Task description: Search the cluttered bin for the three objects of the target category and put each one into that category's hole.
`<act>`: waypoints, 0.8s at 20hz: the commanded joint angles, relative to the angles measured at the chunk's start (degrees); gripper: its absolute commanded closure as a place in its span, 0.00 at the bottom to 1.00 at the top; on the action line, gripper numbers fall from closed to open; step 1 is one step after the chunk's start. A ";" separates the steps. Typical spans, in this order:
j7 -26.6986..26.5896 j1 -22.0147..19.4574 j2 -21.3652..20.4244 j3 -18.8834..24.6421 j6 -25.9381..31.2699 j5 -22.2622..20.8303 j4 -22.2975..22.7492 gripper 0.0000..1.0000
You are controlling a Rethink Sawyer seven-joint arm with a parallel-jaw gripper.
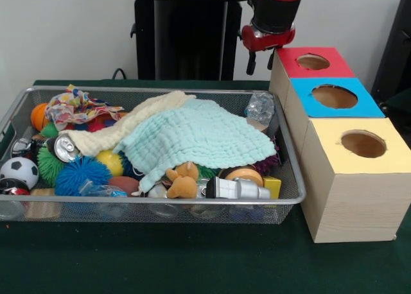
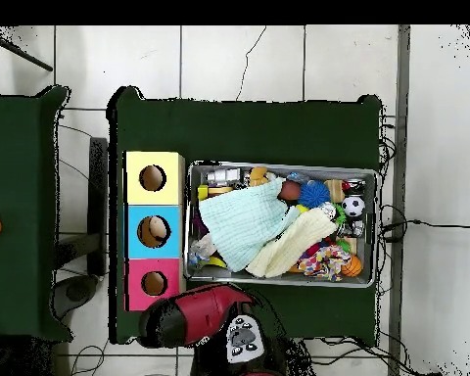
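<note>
While the red and black gripper (image 1: 259, 61) is held just beside the red-topped box (image 1: 313, 63), its dark jaws are seen fully open with nothing between them. In the overhead view the arm's red and black body (image 2: 195, 315) is seen beside the red-topped box (image 2: 154, 284), over the edge of the green-covered bench (image 2: 249, 122).

Three wooden boxes are set in a touching row just beside the silver wire-mesh bin (image 1: 292, 178): the red-topped one, a blue-topped one (image 1: 334, 97) and a yellow-topped one (image 1: 359, 143), each with a round hole in its top. Something pale is seen inside the blue box's hole (image 2: 158, 230) from overhead; what it is cannot be told.

Much of the bin's contents is covered by a mint-green quilted cloth (image 1: 202, 137), with a cream knitted cloth (image 1: 122, 130) lying partly beneath it. Around them are seen a small black-and-white football (image 1: 18, 171), a blue spiky rubber ball (image 1: 80, 173), a green spiky ball (image 1: 48, 164), a yellow ball (image 1: 110, 161), a silver drinks can (image 1: 65, 148), an orange ball (image 1: 38, 115), a multicoloured patterned fabric piece (image 1: 77, 106), a tan plush toy (image 1: 182, 181), a silver and black cylinder (image 1: 236, 189), a yellow block (image 1: 272, 185) and a crumpled clear plastic piece (image 1: 260, 108). Which things belong to the target category cannot be told.
</note>
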 commanded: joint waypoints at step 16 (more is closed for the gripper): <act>-5.72 -9.56 -4.08 6.14 11.88 -2.76 -11.23 0.00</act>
